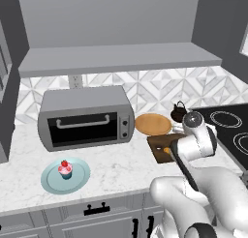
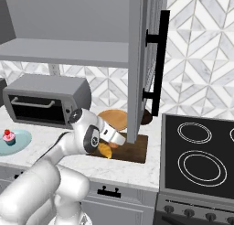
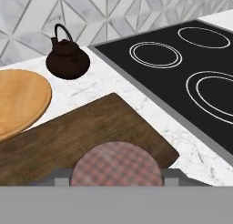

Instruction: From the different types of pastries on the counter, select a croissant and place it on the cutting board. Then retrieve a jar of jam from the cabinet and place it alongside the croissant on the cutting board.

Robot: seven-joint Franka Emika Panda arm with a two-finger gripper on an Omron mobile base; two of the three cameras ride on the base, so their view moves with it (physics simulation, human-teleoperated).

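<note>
Closest to the lens, the jar of jam shows its checked reddish lid, clamped between the narrowed jaws of the gripper. It hangs low over the near part of the cutting board, probably so the jar can be set down there. Beyond the gripper lie a tan plate and a black kettle.

The jar's body is cut off below the lid. From the right base view, an orange shape sits under the hand. That is the croissant, not the jar. An open cabinet door hides part of the board.
</note>
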